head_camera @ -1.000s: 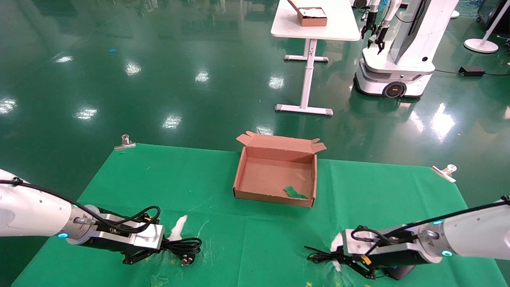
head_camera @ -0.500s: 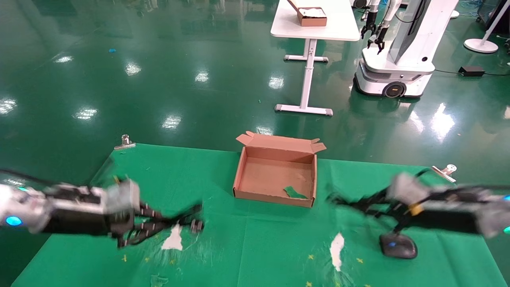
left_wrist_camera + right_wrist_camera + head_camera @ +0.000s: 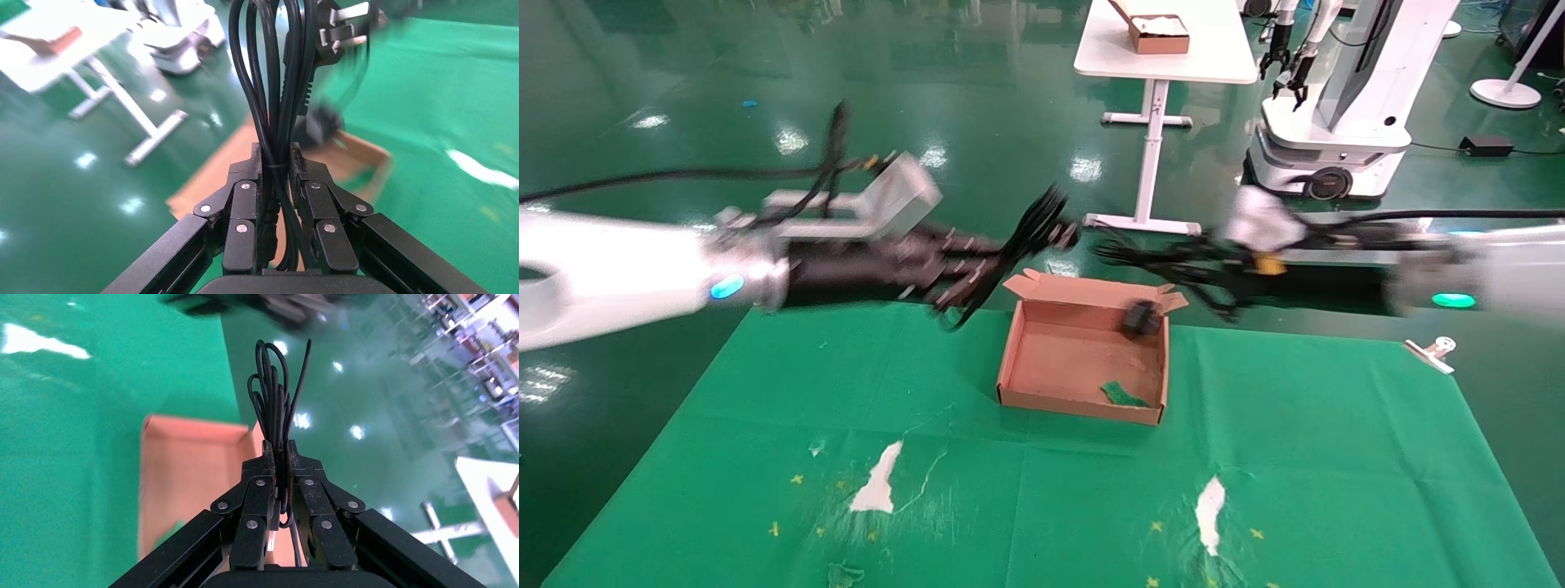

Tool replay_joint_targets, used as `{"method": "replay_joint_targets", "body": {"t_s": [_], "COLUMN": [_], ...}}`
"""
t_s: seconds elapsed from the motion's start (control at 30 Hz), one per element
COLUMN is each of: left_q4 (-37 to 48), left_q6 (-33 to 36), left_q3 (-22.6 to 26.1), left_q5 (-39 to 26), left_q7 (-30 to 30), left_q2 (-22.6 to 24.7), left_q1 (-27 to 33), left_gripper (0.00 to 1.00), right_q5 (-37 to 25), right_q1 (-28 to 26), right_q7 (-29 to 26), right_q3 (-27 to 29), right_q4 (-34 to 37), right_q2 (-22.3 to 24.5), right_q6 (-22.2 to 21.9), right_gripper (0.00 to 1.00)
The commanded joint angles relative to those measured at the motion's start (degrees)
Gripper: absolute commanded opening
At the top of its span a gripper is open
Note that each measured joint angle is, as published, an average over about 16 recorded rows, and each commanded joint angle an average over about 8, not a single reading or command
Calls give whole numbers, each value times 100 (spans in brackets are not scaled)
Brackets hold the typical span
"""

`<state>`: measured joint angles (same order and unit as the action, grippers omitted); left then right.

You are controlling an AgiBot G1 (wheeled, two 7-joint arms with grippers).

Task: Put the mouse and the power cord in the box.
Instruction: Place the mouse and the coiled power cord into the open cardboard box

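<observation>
The open salmon-brown box (image 3: 1081, 359) sits mid-table on the green cloth. My left gripper (image 3: 986, 268) hangs in the air just left of the box's lid flap, shut on the coiled power cord (image 3: 1035, 224). In the left wrist view the cord (image 3: 274, 73) runs up from between the fingers of that gripper (image 3: 274, 154) to its pronged plug (image 3: 335, 32). My right gripper (image 3: 1173, 263) hovers over the box's far right corner, shut on the mouse's thin cable bundle (image 3: 276, 404). The mouse (image 3: 1140, 318) dangles below it, at the box's far right inner corner.
A green scrap (image 3: 1124, 394) lies in the box. The cloth has white torn patches (image 3: 878, 483) (image 3: 1210, 502) and metal clips (image 3: 775, 291) (image 3: 1431, 351) at its far corners. Beyond stand a white table (image 3: 1173, 61) with a reddish-brown box (image 3: 1160, 34) and another robot (image 3: 1336, 106).
Both arms rose from the front of the cloth and swung inward to the box. The power cord and the mouse left the cloth; the mouse now hangs over the box.
</observation>
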<state>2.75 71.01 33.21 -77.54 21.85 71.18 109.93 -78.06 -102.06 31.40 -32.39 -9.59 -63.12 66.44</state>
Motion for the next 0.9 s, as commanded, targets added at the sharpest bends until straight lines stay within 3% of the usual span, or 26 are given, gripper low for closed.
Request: {"method": "replay_joint_targets", "body": {"t_s": [0.03,0.2,0.3,0.33,0.57,0.6,0.9], "left_q4": [-48,-171,-172,-165,-91,-84,-176], "left_q6": [-389,-592,-434,-357,153,190,-24], "left_q3": [-58,-82,-46,-25,150,170,342], "left_q5": [91,129,75,45,-209,-238,-483], "left_q7": [-35,-53,-81,-84,-10,7,149], "left_q2": [272,436,341,283,-167,-203,72], "left_q1": [68,151,165,169,200,203,219], "left_gripper": [0,0,0,0,0,0,0], "right_q5": [38,37,21,18,-10,-9,14], "right_q1": [-2,314,597,681,949,950,883], "right_q7": [69,263,324,340,377,372,462], "right_q3": [26,55,44,36,-47,-56,-98], "right_q4": [36,548,681,677,502,493,519], "right_q2": [-306,-1080,-1360,-1405,-1441,-1439,-1361], "right_q6": [-206,-1621,-2101,-2129,-1860,-1846,-1937], "right_gripper": [0,0,1,10,96,100,100]}}
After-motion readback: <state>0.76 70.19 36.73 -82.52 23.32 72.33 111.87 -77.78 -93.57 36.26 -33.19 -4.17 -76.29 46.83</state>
